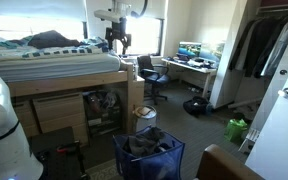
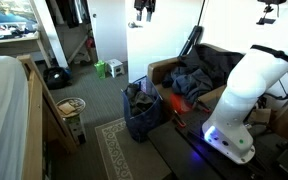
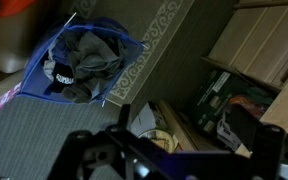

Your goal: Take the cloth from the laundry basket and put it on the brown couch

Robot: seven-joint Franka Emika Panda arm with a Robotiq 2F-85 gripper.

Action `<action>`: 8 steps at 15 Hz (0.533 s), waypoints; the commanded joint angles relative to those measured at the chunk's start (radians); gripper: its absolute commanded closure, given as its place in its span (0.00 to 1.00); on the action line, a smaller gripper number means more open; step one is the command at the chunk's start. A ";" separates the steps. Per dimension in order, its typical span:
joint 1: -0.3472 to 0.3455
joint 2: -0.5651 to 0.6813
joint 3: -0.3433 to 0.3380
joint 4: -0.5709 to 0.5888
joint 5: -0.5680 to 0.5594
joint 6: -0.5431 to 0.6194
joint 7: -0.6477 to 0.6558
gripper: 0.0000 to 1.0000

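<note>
The blue laundry basket (image 1: 147,155) stands on the floor and holds dark grey cloth (image 1: 150,142). It shows in both exterior views, the basket (image 2: 139,118) next to the brown couch (image 2: 206,62), which has clothes piled on it. A corner of the couch (image 1: 227,166) shows at the bottom edge. In the wrist view the basket (image 3: 36,88) and its grey cloth (image 3: 84,55) lie far below, at upper left. My gripper (image 1: 117,38) hangs high above the floor, well above the basket, open and empty. It also shows in an exterior view (image 2: 144,12) and the wrist view (image 3: 172,145).
A loft bed (image 1: 54,65) with drawers beneath stands beside the basket. A desk with a monitor (image 1: 191,52) and an office chair (image 1: 150,72) are at the back. A patterned rug (image 2: 119,150), a small wicker bin (image 2: 72,106) and the white robot base (image 2: 239,95) are nearby.
</note>
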 commanded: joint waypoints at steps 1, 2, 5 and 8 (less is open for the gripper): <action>-0.034 0.144 0.009 0.220 0.003 -0.143 -0.073 0.00; -0.040 0.075 0.023 0.107 0.003 -0.064 -0.038 0.00; -0.049 0.133 0.024 0.187 0.002 -0.106 -0.056 0.00; -0.048 0.157 0.027 0.196 0.006 -0.113 -0.071 0.00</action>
